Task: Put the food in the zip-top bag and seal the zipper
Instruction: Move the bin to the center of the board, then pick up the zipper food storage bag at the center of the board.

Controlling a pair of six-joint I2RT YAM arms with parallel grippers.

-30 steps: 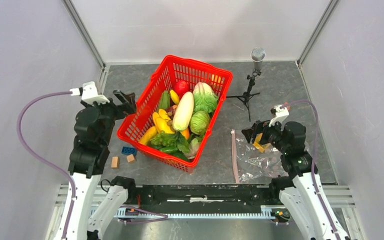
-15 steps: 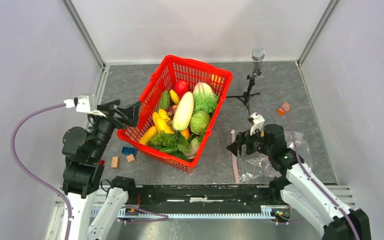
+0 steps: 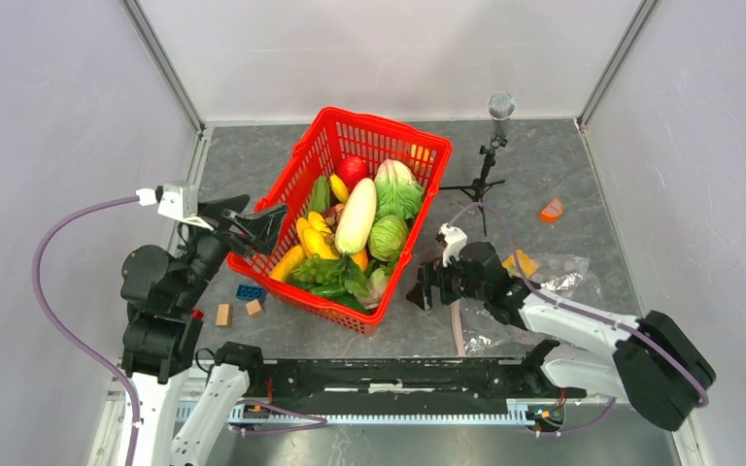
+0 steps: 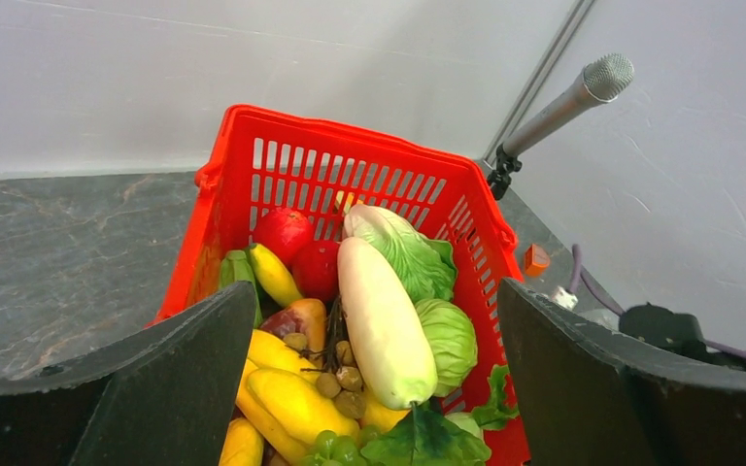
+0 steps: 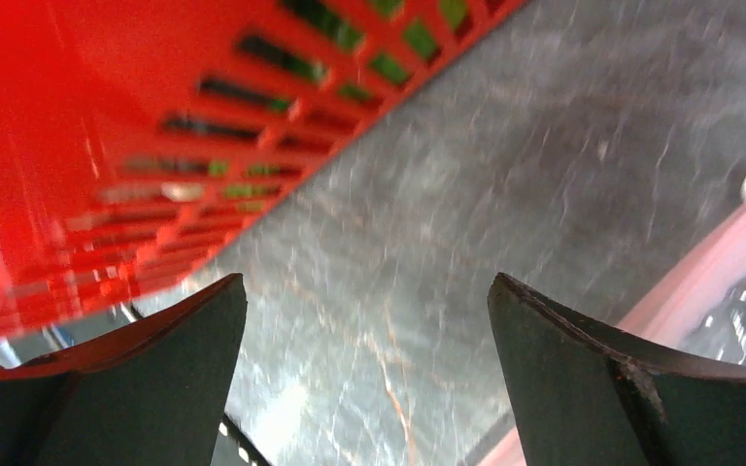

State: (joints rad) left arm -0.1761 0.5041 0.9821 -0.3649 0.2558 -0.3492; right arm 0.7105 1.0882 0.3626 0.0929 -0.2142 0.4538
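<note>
Left claw (image 3: pixel 255 219) hangs wide open and empty by the red basket's (image 3: pixel 379 119) left rim, center-left of frame, so I'd aim it square across the white vegetable's (image 3: pixel 356 216) middle.

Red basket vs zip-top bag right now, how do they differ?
The red basket is plastic mesh; the zip-top bag is clear crinkly film. The basket stands upright, piled with toy produce; the bag lies flat. The basket is clearly bigger than the bag. Shared: both sit on the grey table.
</note>
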